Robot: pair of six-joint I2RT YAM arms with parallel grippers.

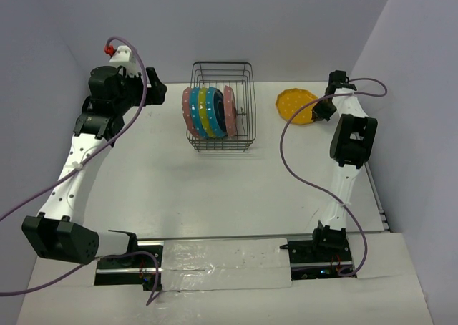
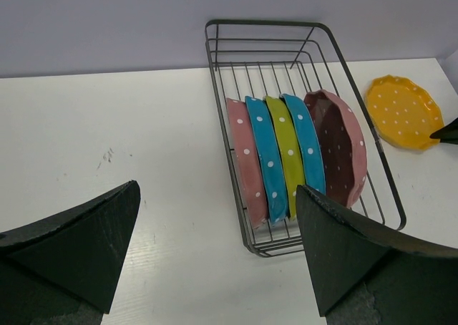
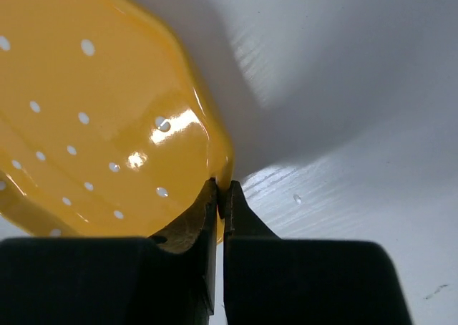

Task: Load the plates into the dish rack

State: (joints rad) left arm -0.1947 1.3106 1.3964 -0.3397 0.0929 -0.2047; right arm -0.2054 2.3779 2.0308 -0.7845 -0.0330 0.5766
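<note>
On the white counter (image 1: 215, 196), right of the dish rack (image 1: 222, 63), the orange-yellow plate (image 1: 295, 104) has its rim clenched in the right pincer (image 3: 220, 190). The left pincer (image 2: 217, 185) gapes, released. Pale lilac walls (image 1: 215, 17) enclose everything.

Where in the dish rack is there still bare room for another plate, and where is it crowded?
The dish rack is bare wire at its far end, toward the back wall. Its near end is crowded: five plates stand side by side across it. Outside, bare table lies between the rack and the orange plate, whose rim the right tool pinches.
</note>
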